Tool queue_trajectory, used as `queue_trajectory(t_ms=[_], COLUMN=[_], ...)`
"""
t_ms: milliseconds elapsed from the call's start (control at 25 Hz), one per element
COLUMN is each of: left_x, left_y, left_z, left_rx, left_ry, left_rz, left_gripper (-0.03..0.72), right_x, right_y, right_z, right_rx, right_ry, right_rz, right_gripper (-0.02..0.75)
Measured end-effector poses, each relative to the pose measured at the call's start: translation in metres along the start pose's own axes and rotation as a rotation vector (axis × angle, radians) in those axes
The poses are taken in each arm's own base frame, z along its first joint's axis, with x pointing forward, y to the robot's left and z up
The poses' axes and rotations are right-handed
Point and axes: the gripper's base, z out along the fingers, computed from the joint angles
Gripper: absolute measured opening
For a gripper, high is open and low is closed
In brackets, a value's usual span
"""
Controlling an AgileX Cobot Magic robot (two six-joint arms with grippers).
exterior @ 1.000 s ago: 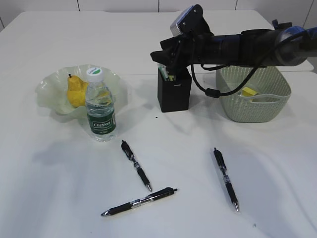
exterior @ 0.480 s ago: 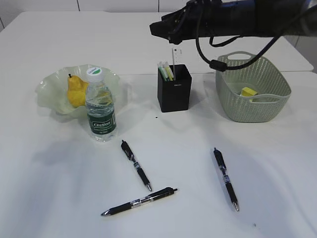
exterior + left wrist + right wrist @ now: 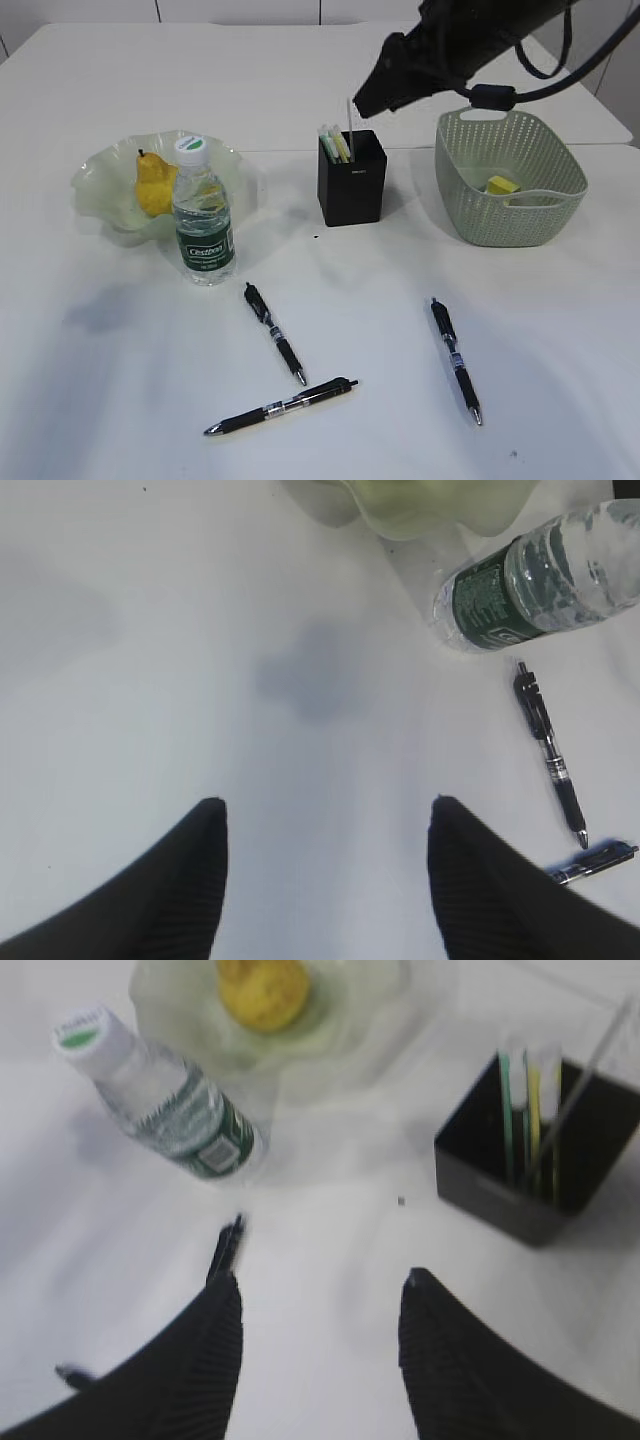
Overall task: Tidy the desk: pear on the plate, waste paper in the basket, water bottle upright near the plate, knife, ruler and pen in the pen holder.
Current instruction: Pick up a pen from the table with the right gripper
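**Three pens still need a home**

The pear (image 3: 153, 185) sits on the plate (image 3: 100, 170) at the left of the outside view. The water bottle (image 3: 204, 213) stands up straight just beside the plate. The pen holder (image 3: 352, 178) is in the upper middle, with the clear ruler (image 3: 351, 120) and some other thin things poking out of it. The basket (image 3: 510, 190) is at the right with a yellow scrap (image 3: 502, 185) inside.

Three pens lie flat on the desk (image 3: 120, 380): one in the middle (image 3: 274, 333), one under it near the bottom (image 3: 280, 407), and one at the lower right (image 3: 457, 360).

The right gripper (image 3: 320, 1305) hangs high, its two fingers apart with nothing between them. The left gripper (image 3: 325, 835) hangs over bare desk, its fingers apart and empty too.

I think the next job is a pen. The lower right pen looks like the easy one for the right arm. A good way is to come straight down over the middle of the pen, with the fingers across it, not along it. Squeeze gently, lift, tip the pen up, and drop it into an open spot in the holder. Mind the ruler, which could get bumped.
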Motion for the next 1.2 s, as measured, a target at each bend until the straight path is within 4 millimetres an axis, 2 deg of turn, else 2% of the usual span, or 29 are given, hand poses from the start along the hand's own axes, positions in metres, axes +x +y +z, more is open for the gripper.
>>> queue_trajectory(t_ms=[240,400,560,720,840,1200], left_x=[0.0,0.0,0.0,0.0,0.0,0.0], left_y=[0.0,0.0,0.0,0.0,0.0,0.0], left_z=[0.0,0.0,0.0,0.0,0.0,0.0], left_rx=[0.0,0.0,0.0,0.0,0.0,0.0], left_ry=[0.0,0.0,0.0,0.0,0.0,0.0], left_rz=[0.0,0.0,0.0,0.0,0.0,0.0], left_gripper=[0.447,0.447,0.447,0.447,0.447,0.447], right_x=[0.026,0.035,0.057,0.086,0.097,0.109], right_y=[-0.003,0.0,0.001,-0.004,-0.007,-0.017], right_z=[-0.001,0.005,0.018,0.04,0.051,0.077], right_rx=[0.17,0.24,0.241,0.235,0.244,0.283], right_ry=[0.31,0.377,0.458,0.557,0.586,0.592], right_rz=[0.193,0.303,0.382,0.443,0.494,0.588], right_gripper=[0.377,0.377,0.377,0.378,0.378,0.377])
